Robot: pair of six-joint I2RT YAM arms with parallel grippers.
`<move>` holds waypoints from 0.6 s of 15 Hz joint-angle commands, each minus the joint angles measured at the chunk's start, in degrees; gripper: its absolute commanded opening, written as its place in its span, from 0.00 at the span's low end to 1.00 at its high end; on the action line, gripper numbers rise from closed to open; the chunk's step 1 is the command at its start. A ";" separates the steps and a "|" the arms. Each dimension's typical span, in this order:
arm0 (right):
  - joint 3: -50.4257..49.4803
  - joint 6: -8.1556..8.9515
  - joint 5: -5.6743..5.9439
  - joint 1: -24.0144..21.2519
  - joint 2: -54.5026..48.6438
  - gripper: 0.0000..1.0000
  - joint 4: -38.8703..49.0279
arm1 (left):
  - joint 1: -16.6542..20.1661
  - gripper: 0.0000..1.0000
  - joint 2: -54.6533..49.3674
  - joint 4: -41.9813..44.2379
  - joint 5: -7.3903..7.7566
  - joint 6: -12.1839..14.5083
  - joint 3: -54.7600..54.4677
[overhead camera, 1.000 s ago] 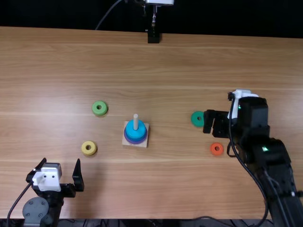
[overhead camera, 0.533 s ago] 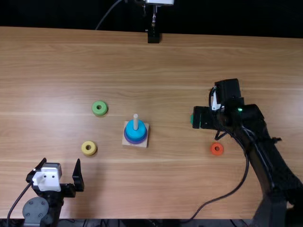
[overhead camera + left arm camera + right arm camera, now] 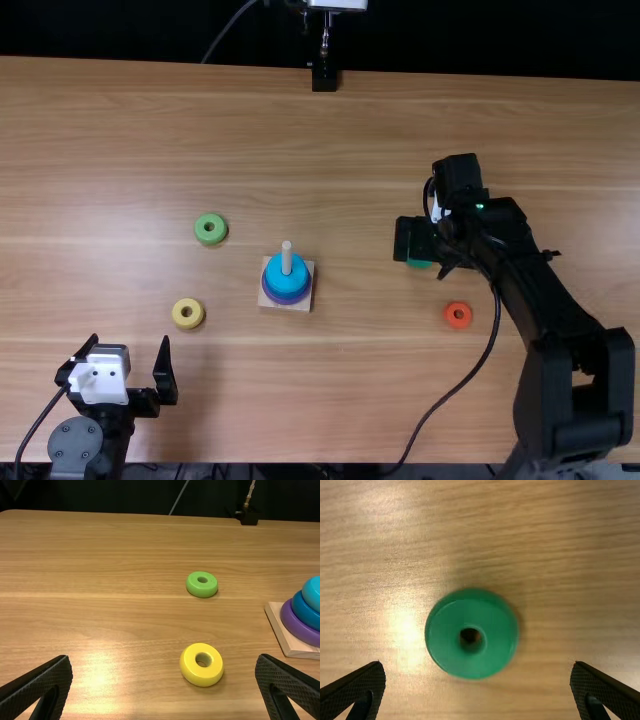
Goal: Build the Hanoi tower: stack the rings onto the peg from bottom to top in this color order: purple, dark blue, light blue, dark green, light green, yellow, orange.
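Fingers on the right gripper (image 3: 422,255) stood wide apart and held nothing. In the right wrist view the dark green ring (image 3: 445,635) lay between their lines, with wood showing on both sides and neither finger touching it. From the top view, the gripper covered part of that ring. The orange ring (image 3: 458,325) lay near, closer to the table's near edge. Open wood ran from the gripper to the base (image 3: 274,612), around the table's (image 3: 330,400) middle, well inside its edges. On it the peg (image 3: 287,258) pointed straight up, its long axis upright through purple (image 3: 300,630), dark blue (image 3: 306,615) and light blue (image 3: 314,592) rings. The loose rings lay flat, holes facing up. Left of the base were the light green ring (image 3: 207,589) and, nearer the near edge, the yellow ring (image 3: 190,667). The left gripper (image 3: 130,342), also spread wide and holding nothing, was by the near edge, left of the yellow ring.
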 commanded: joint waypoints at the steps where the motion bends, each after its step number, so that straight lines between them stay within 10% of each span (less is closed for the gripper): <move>1: 2.26 0.70 0.69 1.16 1.35 1.00 0.04 | -0.20 1.00 -0.99 -4.69 -0.02 0.72 -6.07; 9: 3.75 0.70 0.80 1.95 6.80 1.00 0.14 | -0.20 1.00 -0.99 -4.69 0.09 0.72 -6.07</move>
